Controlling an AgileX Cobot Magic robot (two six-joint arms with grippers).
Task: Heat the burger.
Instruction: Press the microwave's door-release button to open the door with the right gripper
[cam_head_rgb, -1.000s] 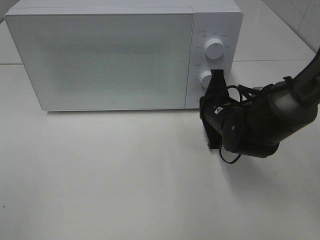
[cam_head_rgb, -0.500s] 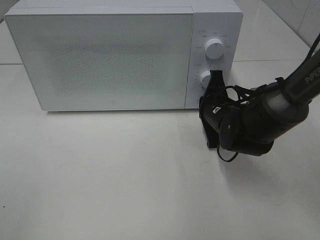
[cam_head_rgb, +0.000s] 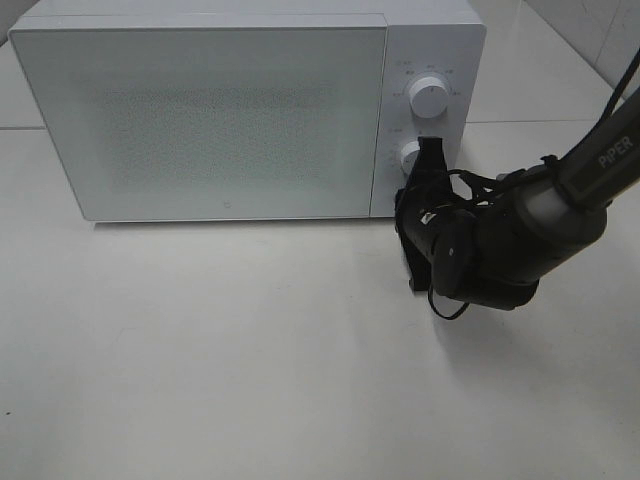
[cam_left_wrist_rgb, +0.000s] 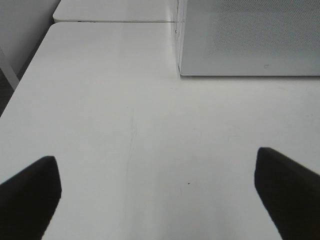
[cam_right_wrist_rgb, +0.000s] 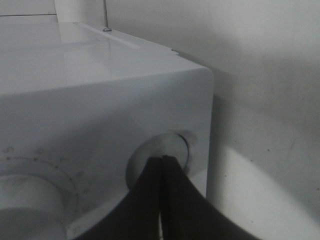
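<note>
Station reads to me as a lab mock-up of a kitchen: plain white bench (cam_head_rgb: 250, 380), single white microwave (cam_head_rgb: 230, 110), pale tiled wall (cam_head_rgb: 610, 25).

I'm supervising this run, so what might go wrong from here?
The right gripper has its jaws pinched together at the lower knob; they may slip off when pressing it. The closed microwave door hides the interior, so whether the burger is inside cannot be confirmed.

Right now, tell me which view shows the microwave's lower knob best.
Right wrist: the lower knob appears close up, though the shut right pincer covers its middle. Exterior high shows it small, half hidden behind that pincer. Left wrist misses it.
</note>
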